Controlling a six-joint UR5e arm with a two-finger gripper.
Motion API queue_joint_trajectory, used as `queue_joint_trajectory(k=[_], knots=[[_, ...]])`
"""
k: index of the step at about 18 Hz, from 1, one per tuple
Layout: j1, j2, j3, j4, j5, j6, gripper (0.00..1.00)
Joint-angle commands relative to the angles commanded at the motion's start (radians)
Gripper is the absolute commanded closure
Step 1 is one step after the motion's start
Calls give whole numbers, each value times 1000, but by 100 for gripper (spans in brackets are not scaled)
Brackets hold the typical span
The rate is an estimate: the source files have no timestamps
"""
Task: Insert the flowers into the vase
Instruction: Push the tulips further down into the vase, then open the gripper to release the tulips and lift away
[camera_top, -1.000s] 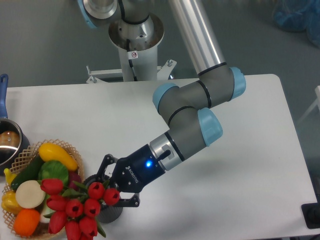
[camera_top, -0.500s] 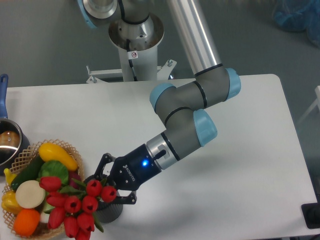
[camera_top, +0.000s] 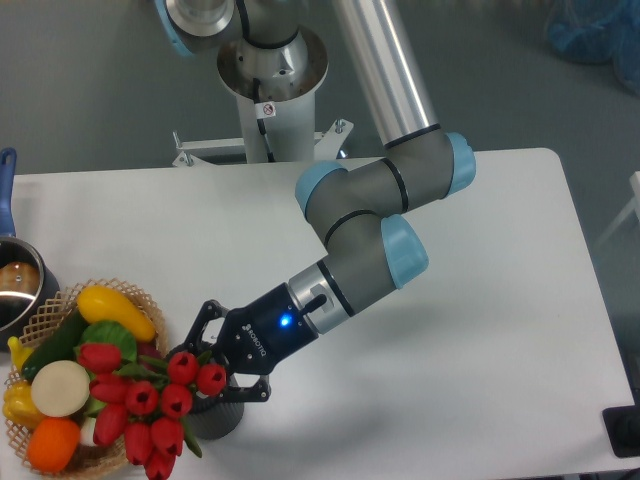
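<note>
White table (camera_top: 480, 330) lies bare rightward; fingers (camera_top: 212, 372) pinch flowers (camera_top: 150, 405) over vase (camera_top: 215, 420).

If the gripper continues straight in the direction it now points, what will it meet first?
The gripper points down-left; the bunch of red tulips lies first in that line, at its jaws, with the woven wicker basket beyond. Depth is unclear.

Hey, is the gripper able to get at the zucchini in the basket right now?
Probably not: the gripper is beside the vase, seemingly holding the flowers, which spread over the basket between it and the zucchini.
</note>
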Motion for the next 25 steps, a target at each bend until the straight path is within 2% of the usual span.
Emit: queue_joint_trajectory(k=[7, 13, 16, 19, 21, 25], knots=[[29, 37, -58, 5, 14, 11, 0], [101, 124, -182, 3, 14, 112, 0], [135, 149, -209, 3, 15, 117, 0], [178, 182, -206, 2, 24, 115, 0], [198, 218, -195, 2, 142, 115, 0], [199, 275, -160, 5, 591, 147, 0]])
